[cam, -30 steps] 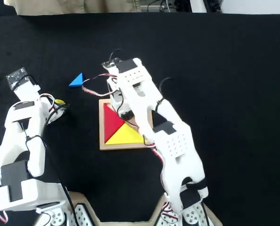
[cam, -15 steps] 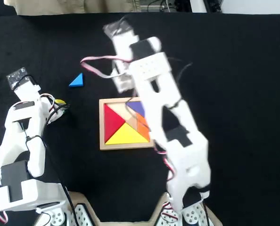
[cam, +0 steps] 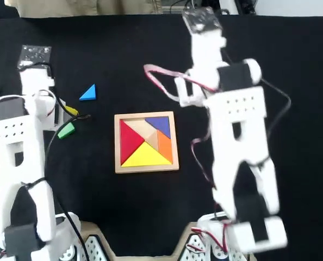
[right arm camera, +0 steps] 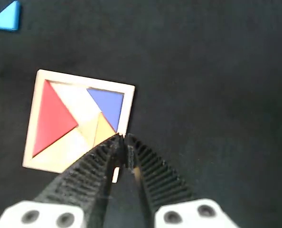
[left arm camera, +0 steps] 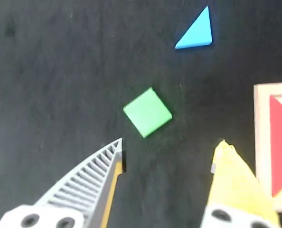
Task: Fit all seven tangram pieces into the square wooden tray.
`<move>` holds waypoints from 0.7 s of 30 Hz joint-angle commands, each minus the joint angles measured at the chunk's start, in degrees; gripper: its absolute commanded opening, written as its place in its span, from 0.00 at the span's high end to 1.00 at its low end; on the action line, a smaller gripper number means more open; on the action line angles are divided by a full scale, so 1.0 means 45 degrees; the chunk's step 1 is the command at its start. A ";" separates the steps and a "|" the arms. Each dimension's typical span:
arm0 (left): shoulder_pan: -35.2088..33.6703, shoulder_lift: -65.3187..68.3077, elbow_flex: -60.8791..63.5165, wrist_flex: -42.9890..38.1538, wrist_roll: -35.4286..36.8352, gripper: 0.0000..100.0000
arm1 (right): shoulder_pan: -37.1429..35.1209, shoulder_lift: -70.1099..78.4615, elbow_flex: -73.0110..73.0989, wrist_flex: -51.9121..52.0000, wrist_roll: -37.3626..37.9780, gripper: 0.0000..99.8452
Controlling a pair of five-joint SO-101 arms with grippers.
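Observation:
The square wooden tray lies mid-table and holds a red triangle, a yellow triangle, an orange piece and a purple-blue piece. Bare wood shows between them. A green square and a light-blue triangle lie on the black cloth left of the tray. My left gripper hangs open just short of the green square, not touching it. My right gripper is shut and empty, raised above the tray's edge.
The black cloth covers the whole table. The right arm stands tall to the right of the tray, with a cable looping toward it. The left arm runs along the table's left side.
The right arm has lifted off the tray and swung back and to the right, uncovering the purple-blue and orange pieces. The left arm has straightened, and the green square now shows on the cloth.

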 commanded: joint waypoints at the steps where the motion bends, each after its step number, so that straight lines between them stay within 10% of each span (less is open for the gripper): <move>1: -0.0381 -0.0313 -0.1182 0.1700 0.1817 0.70 | 0.0254 -0.1748 0.4464 -0.2813 0.0098 0.99; 6: -0.0752 0.1641 -0.1162 0.1524 0.6603 0.70 | 0.0274 -0.2139 0.8977 -0.6974 -0.0020 0.99; 21: -0.0381 0.8811 -0.4093 -0.1055 0.8029 0.70 | 0.0215 -0.2139 1.1810 -1.0432 -0.0020 0.99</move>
